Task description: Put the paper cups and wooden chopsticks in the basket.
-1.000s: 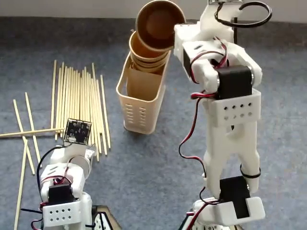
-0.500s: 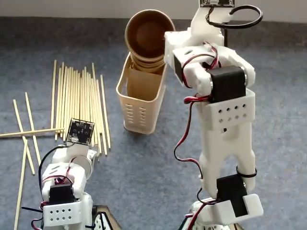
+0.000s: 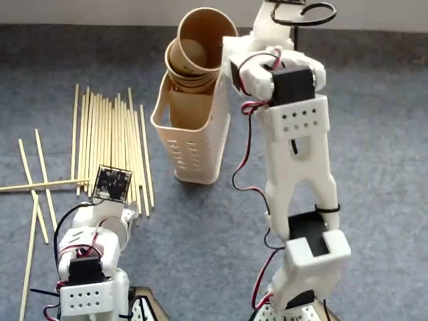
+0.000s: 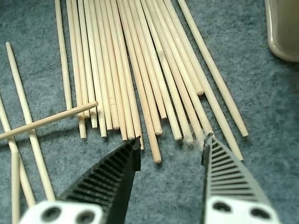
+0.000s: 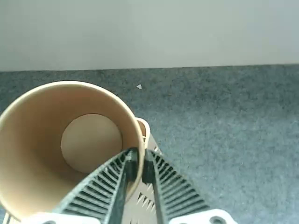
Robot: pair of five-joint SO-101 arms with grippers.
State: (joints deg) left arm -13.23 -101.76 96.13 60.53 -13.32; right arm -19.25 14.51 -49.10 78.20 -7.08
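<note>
1. The right tool [image 5: 138,161] is clenched on the rim of a brown paper cup [image 3: 200,40], with one finger inside the cup wall and the other outside it.
2. That cup is held above the far end of the basket [image 3: 194,157], tilted so that its open mouth and round bottom face the high view.
3. Its lower part meets the top of a stack of paper cups [image 3: 179,72] that stands in the basket and rises above the rim. Whether the held cup is already seated in the stack cannot be told.
4. The basket is a cream plastic one with slotted walls, standing on the grey, carpet-like worktop [image 3: 374,134] just beside the right arm.
5. The wooden chopsticks [image 3: 114,140] lie flat on the worktop to the side of the basket, most of them packed side by side in a rough row.
6. A few loose chopsticks [image 3: 40,184] lie farther from the basket, and one of them rests crosswise over the others, with its end on the edge of the row.
7. The left tool [image 4: 171,140] is released, its jaws spread wide and nothing between them.
8. It hangs over the near ends of the chopstick row, with the tip of one finger [image 4: 122,164] at one side of the ends and the other finger close to the outermost sticks.
9. A corner of the basket shows in the left wrist view beyond the row, apart from the sticks.
</note>
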